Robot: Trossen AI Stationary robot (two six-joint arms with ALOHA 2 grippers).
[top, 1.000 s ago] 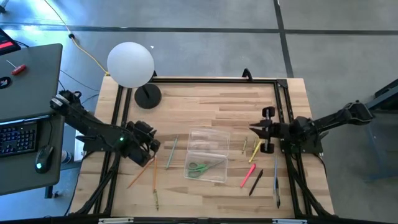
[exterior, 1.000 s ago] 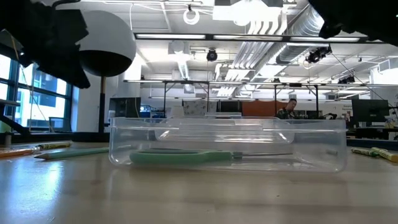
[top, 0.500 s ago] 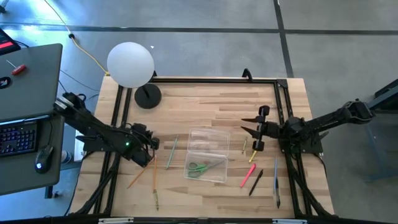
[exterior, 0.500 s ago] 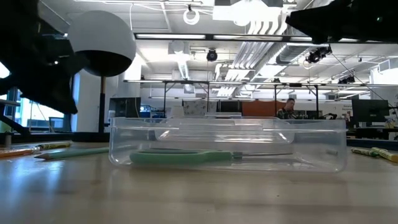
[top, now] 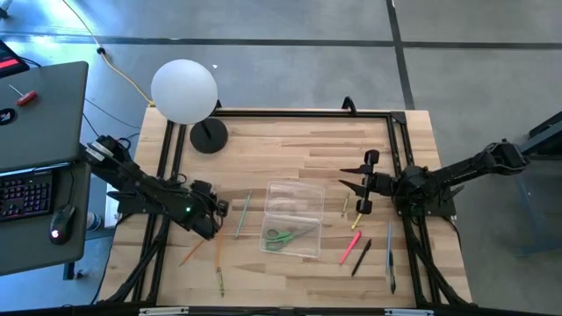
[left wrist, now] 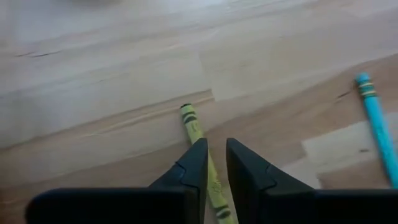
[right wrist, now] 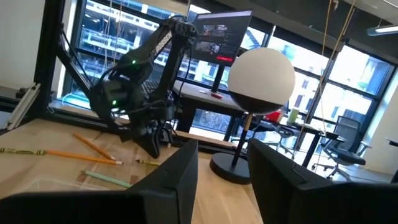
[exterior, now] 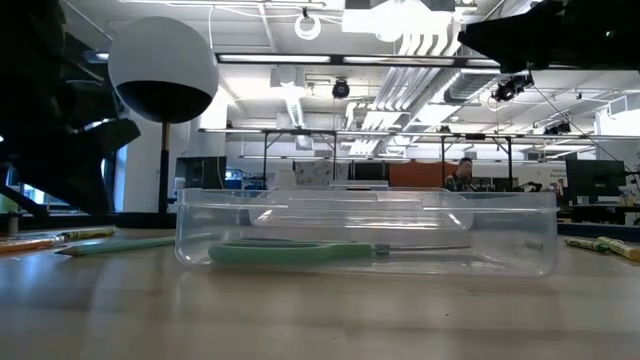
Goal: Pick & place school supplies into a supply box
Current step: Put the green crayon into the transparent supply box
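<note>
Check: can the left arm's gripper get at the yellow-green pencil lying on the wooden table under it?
Probably yes. The left gripper is low over the yellow-green pencil, its narrowly parted fingers straddling the shaft, with nothing between them. The blue pencil lies well aside on the wooden table.

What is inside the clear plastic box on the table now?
Inside the clear box lie only green-handled scissors, flat on its bottom, also visible through the wall in the low view. The pencils and pens are outside, on the table.

Bright, even overhead ceiling light, soft shadows, motion blur across the left wrist view.
</note>
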